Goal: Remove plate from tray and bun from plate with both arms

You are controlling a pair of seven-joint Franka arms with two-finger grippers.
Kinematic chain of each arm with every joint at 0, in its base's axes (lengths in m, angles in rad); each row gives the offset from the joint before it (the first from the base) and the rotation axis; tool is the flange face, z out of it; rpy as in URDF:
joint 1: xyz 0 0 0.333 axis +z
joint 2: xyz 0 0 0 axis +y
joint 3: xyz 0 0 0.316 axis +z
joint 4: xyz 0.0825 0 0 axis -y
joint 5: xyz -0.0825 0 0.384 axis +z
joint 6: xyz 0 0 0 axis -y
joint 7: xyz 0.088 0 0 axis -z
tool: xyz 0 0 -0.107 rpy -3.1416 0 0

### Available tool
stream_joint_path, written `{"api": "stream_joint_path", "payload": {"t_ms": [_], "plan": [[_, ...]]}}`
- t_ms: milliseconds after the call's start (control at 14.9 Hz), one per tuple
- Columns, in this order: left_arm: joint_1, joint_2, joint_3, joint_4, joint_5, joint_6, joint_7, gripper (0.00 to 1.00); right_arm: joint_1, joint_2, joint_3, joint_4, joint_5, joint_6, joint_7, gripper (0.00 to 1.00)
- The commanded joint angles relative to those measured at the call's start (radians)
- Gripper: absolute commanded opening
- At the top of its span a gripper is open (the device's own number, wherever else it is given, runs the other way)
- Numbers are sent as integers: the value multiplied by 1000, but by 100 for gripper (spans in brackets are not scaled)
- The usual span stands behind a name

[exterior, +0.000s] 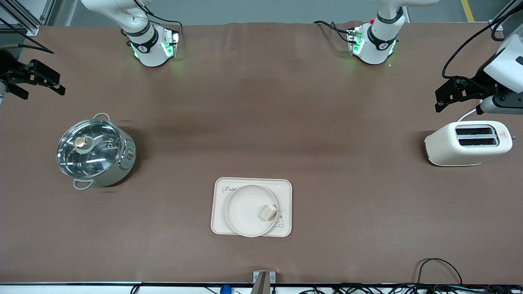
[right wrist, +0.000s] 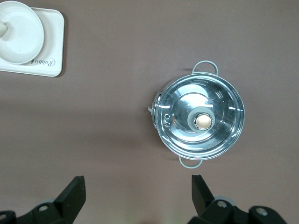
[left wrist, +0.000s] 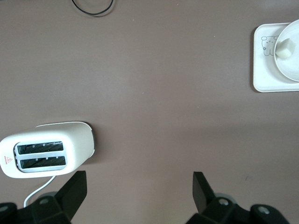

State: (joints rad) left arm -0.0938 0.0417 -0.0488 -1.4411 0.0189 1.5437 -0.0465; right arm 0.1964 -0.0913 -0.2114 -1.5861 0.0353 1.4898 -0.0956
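The round cream plate (exterior: 245, 212) lies on the rectangular rabbit tray (exterior: 286, 188), near the front camera at mid-table. The small pale bun (exterior: 269, 212) rests on the plate, by the rim toward the left arm's end. My left gripper (exterior: 438, 100) is open and empty over the left arm's end of the table, above the toaster. My right gripper (exterior: 45, 94) is open and empty over the right arm's end. The left wrist view shows its gripper (left wrist: 139, 186), the plate (left wrist: 293, 67) and the bun (left wrist: 285, 48). The right wrist view shows its gripper (right wrist: 138, 189) and the plate (right wrist: 21, 32).
A cream two-slot toaster (exterior: 468, 143) stands at the left arm's end, also in the left wrist view (left wrist: 46, 149). A steel pot with a glass lid (exterior: 94, 151) stands at the right arm's end, also in the right wrist view (right wrist: 201, 121). Cables lie along the near table edge.
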Motion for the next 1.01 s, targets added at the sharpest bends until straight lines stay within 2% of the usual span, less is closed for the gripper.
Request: {"api": "stream_joint_path", "payload": {"t_ms": [0, 942], "plan": [[3, 7, -2, 21, -2, -13, -15, 100, -20, -30, 18, -28, -20, 9, -16, 100], [-6, 6, -6, 10, 0, -19, -16, 100, -15, -13, 20, 15, -15, 20, -16, 100]]}}
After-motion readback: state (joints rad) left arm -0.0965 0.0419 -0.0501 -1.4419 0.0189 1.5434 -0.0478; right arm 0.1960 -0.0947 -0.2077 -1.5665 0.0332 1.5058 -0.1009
